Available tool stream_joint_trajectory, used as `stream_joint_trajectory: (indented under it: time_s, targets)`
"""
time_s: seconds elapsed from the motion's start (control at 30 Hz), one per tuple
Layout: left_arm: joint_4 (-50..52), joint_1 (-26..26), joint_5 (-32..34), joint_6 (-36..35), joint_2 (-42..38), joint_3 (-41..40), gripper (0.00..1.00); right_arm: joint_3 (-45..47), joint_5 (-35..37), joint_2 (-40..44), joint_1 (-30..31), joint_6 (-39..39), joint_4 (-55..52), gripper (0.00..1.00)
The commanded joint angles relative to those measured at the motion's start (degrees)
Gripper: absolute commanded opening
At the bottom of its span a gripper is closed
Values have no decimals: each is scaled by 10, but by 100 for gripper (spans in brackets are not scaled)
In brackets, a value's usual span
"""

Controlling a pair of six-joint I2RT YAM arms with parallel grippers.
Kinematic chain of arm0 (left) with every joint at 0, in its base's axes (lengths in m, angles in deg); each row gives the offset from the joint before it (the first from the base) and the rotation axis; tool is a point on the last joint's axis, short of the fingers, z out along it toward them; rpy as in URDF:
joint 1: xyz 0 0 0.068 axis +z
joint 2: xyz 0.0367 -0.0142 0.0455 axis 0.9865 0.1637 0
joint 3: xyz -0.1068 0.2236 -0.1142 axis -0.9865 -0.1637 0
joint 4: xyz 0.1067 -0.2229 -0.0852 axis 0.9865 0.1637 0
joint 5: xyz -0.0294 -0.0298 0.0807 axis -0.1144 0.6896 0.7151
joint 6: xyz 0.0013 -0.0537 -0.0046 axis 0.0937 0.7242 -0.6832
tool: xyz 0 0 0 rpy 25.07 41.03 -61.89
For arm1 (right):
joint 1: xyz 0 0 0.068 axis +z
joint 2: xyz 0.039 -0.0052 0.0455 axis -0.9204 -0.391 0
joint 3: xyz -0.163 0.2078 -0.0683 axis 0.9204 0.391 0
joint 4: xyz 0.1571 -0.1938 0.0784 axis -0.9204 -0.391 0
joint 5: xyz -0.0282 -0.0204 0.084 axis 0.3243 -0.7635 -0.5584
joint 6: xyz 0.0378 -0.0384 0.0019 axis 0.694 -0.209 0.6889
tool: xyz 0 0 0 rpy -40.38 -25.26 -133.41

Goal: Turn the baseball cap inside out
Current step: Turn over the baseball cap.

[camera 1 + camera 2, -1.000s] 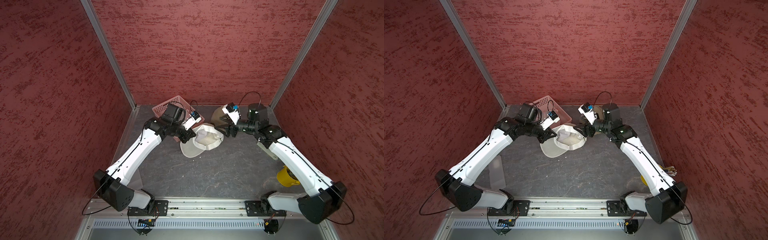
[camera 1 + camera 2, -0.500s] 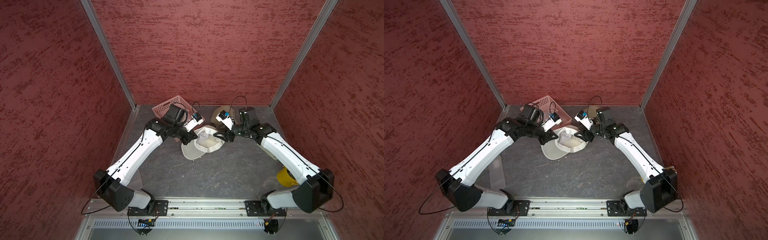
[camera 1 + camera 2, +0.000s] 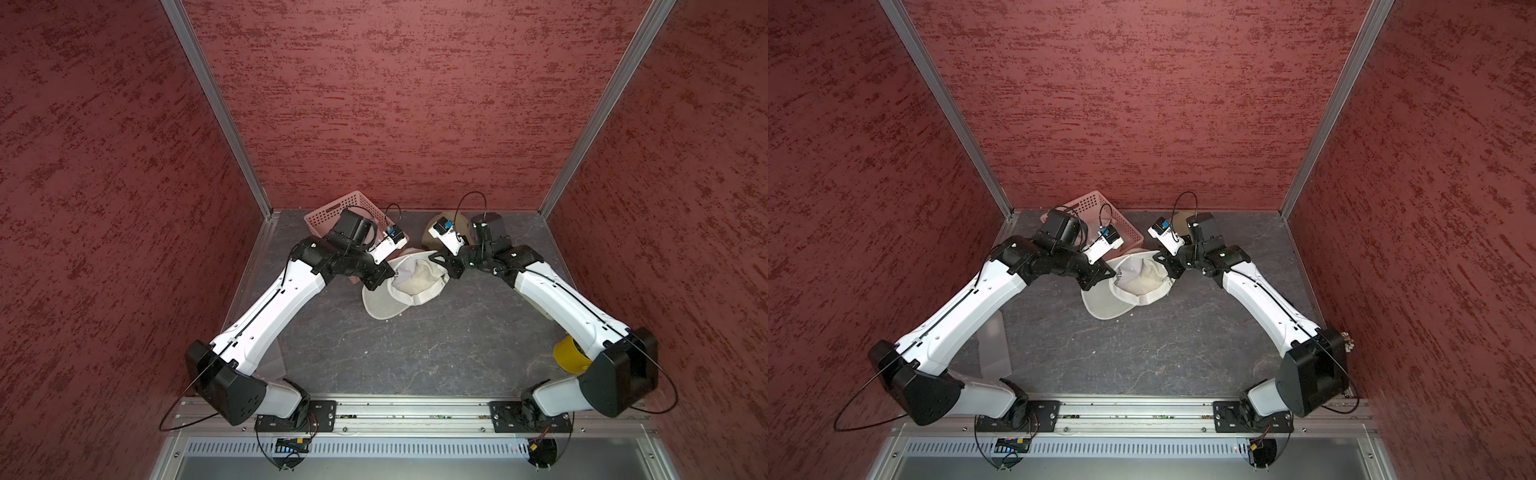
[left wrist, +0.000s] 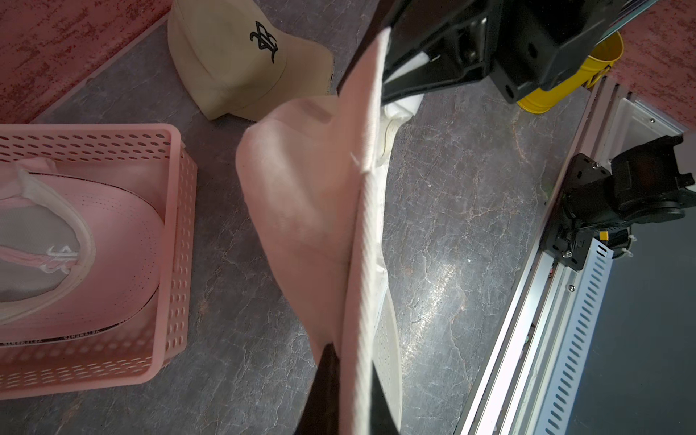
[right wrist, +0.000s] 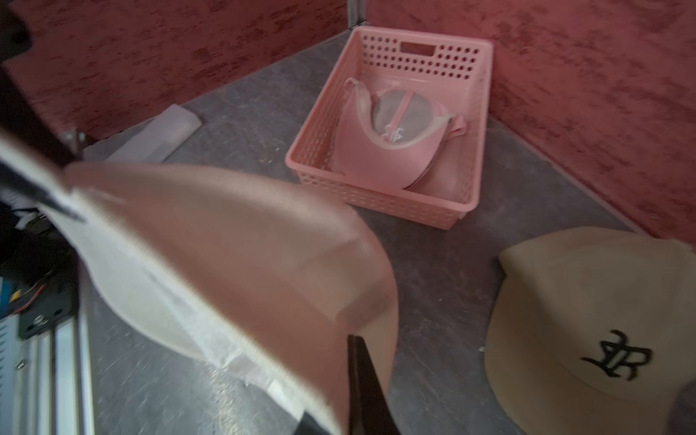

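**Near edge**
- Yellow cup (image 3: pixel 566 354) at 4 o'clock on the desk (image 3: pixel 415 353), tucked against the right arm's lower link.
- Clear plastic piece (image 3: pixel 994 345) at 8 o'clock, flat beside the left arm.
- Both sit well apart from the work.

**Past mid-desk, toward 12 o'clock**
- White baseball cap (image 3: pixel 415 276), opening up and lining showing, with the crown sagging below the rim.
- Its brim points to 7 o'clock and hangs clear of the desk.
- Left end effector (image 3: pixel 385 275) is clamped together on the cap's rim at its 9 o'clock.
- Right end effector (image 3: pixel 441 261) is clamped on the rim at its 2 o'clock.

**Risks, as I judge them**
- Both pinches hold only the thin band edge. Pulling them apart could slip the fabric out of one, leaving the cap swinging from the other.
- With both on the rim, nothing pushes the crown through, and stretching would only flatten the opening. Freeing one end effector to push leaves a single hold, so the soft crown may fold instead of everting.
- The stiff brim may drag on the desk if lowered and twist the cap in the grip.

**Far**
- Tan cap (image 4: pixel 241 64) at 1 o'clock, just behind the right end effector. A backward sweep could shove it.
- Pink basket (image 3: pixel 332 212) at 11 o'clock, holding another cap (image 5: pixel 376 150). The left wrist hangs well above its rim.
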Motion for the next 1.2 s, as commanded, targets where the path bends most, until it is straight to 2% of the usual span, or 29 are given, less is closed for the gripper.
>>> stream_joint_trajectory:
  time_s: [0.0, 0.1, 0.17, 0.27, 0.3, 0.4, 0.47, 0.57, 0.67, 0.8, 0.9, 1.07, 1.17]
  targets:
    - [29, -16, 49, 40, 3, 23, 0, -24, 275, 19, -5, 57, 82, 1]
    - [30, -30, 42, 72, 6, 22, 0, 10, 389, 44, 13, 52, 192, 10]
    - [28, -33, 18, 92, 9, 20, 0, 31, 457, 52, 25, 47, 269, 11]
    - [24, -50, 8, 108, 9, 18, 0, 48, 521, 44, 37, 29, 351, 12]
    - [20, -56, 14, 114, 5, 17, 0, 42, 537, 35, 39, 25, 353, 12]
    - [1, -59, 42, 143, -16, 21, 0, 10, 576, -10, 40, 8, 310, 25]
    - [-6, -57, 57, 154, -34, 27, 0, 4, 588, -29, 40, 10, 290, 29]
    - [-19, -46, 69, 172, -49, 35, 0, 12, 555, -22, 41, 39, 263, 37]
    - [-26, -32, 93, 190, -51, 43, 0, -2, 512, -7, 40, 74, 196, 52]
    - [-23, -12, 111, 202, -32, 52, 0, -5, 418, 39, 46, 110, 130, 63]
    - [-21, 0, 118, 216, -15, 59, 0, -13, 368, 62, 59, 106, 80, 67]
    - [-45, 11, 126, 236, -6, 70, 0, -41, 346, 61, 81, 83, -19, 71]
    - [-54, 16, 132, 240, -2, 78, 0, -34, 320, 74, 82, 91, -30, 72]
